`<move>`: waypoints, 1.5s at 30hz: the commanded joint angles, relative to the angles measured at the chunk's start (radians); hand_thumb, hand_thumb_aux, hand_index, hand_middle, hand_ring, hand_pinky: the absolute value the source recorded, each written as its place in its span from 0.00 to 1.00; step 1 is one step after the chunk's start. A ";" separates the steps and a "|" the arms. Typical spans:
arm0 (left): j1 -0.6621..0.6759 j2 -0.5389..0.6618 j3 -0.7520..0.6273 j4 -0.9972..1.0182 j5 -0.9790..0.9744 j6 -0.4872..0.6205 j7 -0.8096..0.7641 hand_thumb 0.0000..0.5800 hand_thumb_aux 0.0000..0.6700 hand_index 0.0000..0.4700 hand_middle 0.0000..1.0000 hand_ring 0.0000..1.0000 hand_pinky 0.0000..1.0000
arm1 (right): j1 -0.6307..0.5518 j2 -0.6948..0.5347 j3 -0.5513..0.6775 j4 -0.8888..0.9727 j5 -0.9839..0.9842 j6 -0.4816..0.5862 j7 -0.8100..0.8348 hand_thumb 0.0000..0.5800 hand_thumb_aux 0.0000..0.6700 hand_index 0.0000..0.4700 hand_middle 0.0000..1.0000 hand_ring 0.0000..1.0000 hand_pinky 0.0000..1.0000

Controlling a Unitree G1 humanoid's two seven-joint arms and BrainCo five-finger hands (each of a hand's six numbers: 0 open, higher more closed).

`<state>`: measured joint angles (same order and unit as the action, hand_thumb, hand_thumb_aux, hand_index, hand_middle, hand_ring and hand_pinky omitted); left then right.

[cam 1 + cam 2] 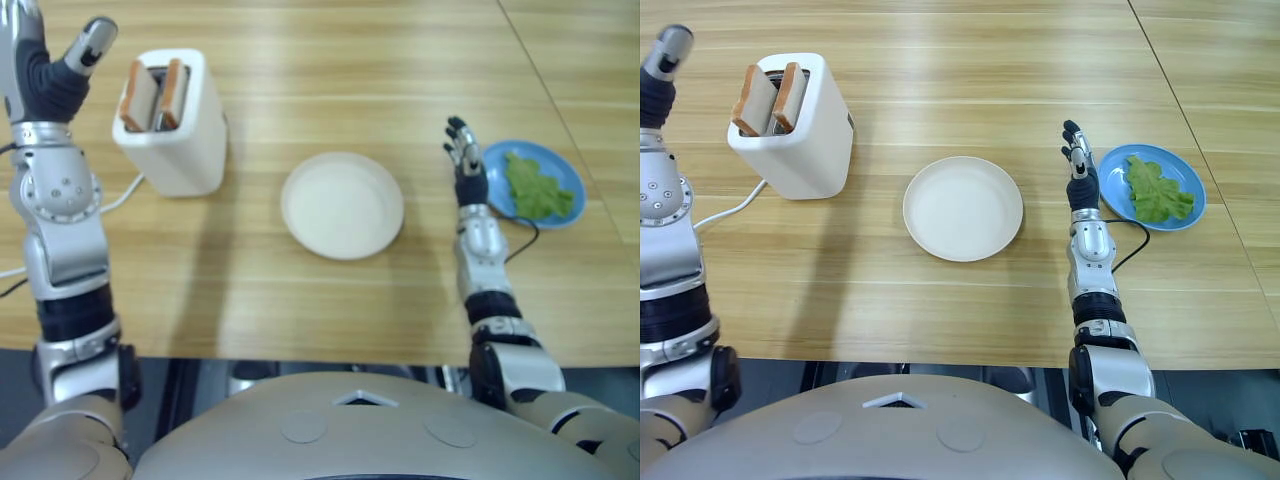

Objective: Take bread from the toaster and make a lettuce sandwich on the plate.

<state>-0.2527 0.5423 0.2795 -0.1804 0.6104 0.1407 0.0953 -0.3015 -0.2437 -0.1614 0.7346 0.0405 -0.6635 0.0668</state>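
A white toaster stands at the left of the wooden table with two slices of bread sticking up from its slots. In the middle lies an empty cream plate. A green lettuce leaf rests on a small blue plate at the right. My left hand is raised just left of the toaster, fingers spread and holding nothing. My right hand hovers between the two plates, fingers straight, beside the blue plate's left rim and holding nothing.
A white cord runs from the toaster towards the table's left front. A thin black cable lies beside my right forearm. A seam in the tabletop runs diagonally behind the blue plate.
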 commanded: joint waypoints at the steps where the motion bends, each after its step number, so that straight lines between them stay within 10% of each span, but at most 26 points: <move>1: 0.019 0.029 -0.088 0.158 0.122 0.099 0.009 0.00 0.00 0.00 0.00 0.00 0.00 | 0.004 0.000 0.001 0.014 -0.008 0.004 0.000 0.00 0.00 0.00 0.00 0.00 0.00; 16: -0.013 0.046 -0.268 0.404 0.175 0.213 -0.008 0.03 0.02 0.02 0.00 0.00 0.00 | 0.012 -0.019 0.000 0.004 -0.007 0.011 0.002 0.00 0.00 0.00 0.00 0.00 0.00; 17: -0.013 0.045 -0.262 0.400 0.173 0.218 0.004 0.63 0.39 0.38 0.00 0.00 0.00 | 0.013 -0.019 0.001 0.004 -0.007 0.011 0.001 0.00 0.00 0.00 0.00 0.00 0.00; 18: -0.013 0.045 -0.254 0.389 0.172 0.221 0.019 0.63 0.39 0.38 0.00 0.00 0.00 | 0.013 -0.020 0.001 0.004 -0.008 0.012 0.000 0.00 0.00 0.00 0.00 0.00 0.00; 19: -0.012 0.046 -0.247 0.375 0.170 0.223 0.031 1.00 1.00 0.98 0.00 0.00 0.00 | 0.013 -0.020 0.002 0.005 -0.009 0.012 0.000 0.00 0.00 0.00 0.00 0.00 0.00; 39: 0.011 -0.011 -0.137 -0.087 0.132 0.050 0.321 1.00 1.00 0.98 0.00 0.00 0.00 | 0.014 -0.022 0.002 0.033 -0.032 0.016 -0.025 0.00 0.00 0.00 0.00 0.00 0.00; 40: 0.011 -0.017 -0.125 -0.105 0.124 0.034 0.329 1.00 1.00 0.98 0.77 0.77 0.77 | 0.014 -0.022 0.002 0.034 -0.032 0.016 -0.026 0.00 0.00 0.00 0.00 0.00 0.00; 41: 0.004 -0.039 -0.103 -0.150 0.066 0.001 0.324 1.00 1.00 0.98 1.00 1.00 1.00 | 0.013 -0.021 0.002 0.034 -0.032 0.016 -0.027 0.00 0.00 0.00 0.00 0.00 0.00; 45: -0.022 -0.103 -0.089 -0.241 -0.080 -0.107 0.290 1.00 1.00 0.98 1.00 1.00 1.00 | 0.009 -0.019 0.004 0.039 -0.033 0.016 -0.030 0.00 0.00 0.00 0.00 0.00 0.00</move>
<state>-0.2591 0.4671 0.1849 -0.3778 0.6083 0.0888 0.4060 -0.2939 -0.2608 -0.1557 0.7574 0.0138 -0.6602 0.0390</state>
